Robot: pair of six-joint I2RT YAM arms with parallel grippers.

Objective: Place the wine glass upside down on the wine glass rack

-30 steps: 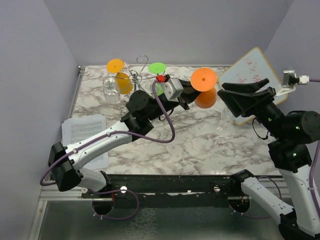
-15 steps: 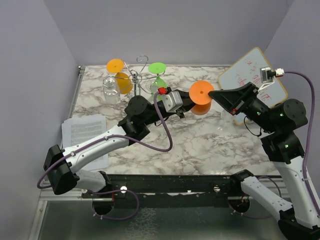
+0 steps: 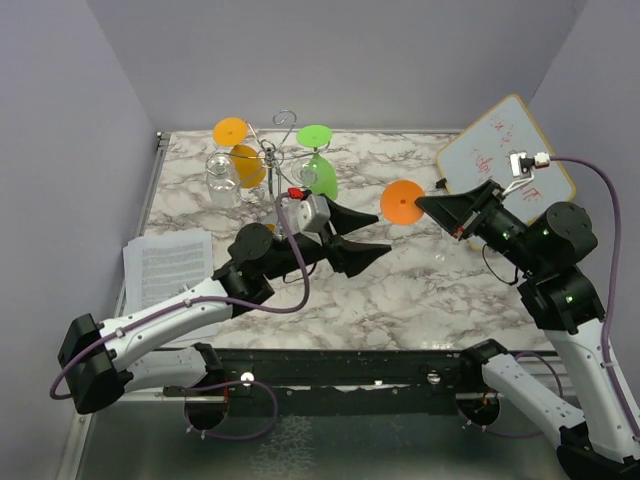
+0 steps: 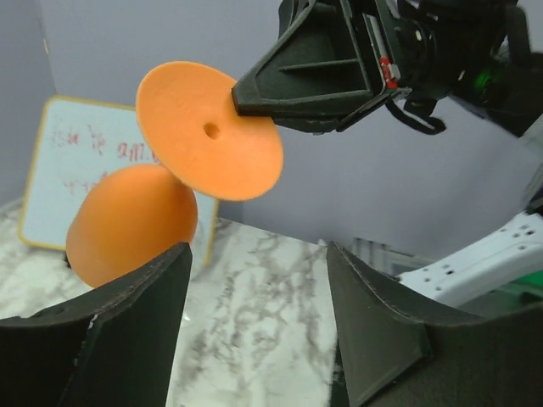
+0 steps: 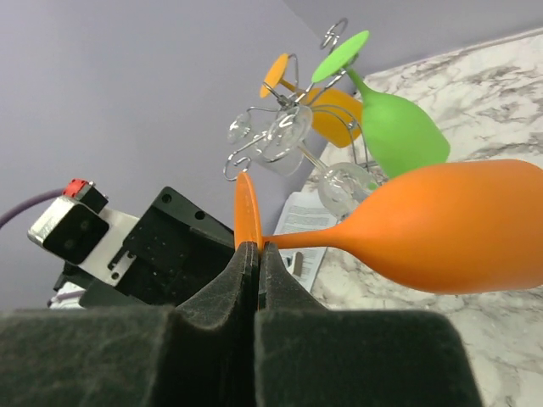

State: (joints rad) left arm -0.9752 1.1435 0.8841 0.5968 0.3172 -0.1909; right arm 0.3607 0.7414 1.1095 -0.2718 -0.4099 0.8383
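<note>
The orange wine glass (image 5: 450, 229) hangs in the air over the table, held by its flat round foot (image 3: 400, 202). My right gripper (image 5: 257, 248) is shut on the rim of that foot, next to the stem. In the left wrist view the foot (image 4: 208, 131) faces the camera, with the bowl (image 4: 131, 220) below it and the right gripper (image 4: 246, 97) pinching from the right. My left gripper (image 3: 378, 240) stands open just left of the glass, with nothing between its fingers (image 4: 136, 305). The silver wire wine glass rack (image 3: 272, 155) stands at the back left.
On the rack hang a green glass (image 3: 318, 175) and another orange glass (image 3: 240, 160), both upside down. Clear glasses hang there too. A whiteboard (image 3: 505, 160) lies at the back right. Printed papers (image 3: 170, 265) lie at the left edge.
My right gripper closed on the orange glass's foot. My left gripper then let go of the glass, opened and drew back to the left and toward the front.
</note>
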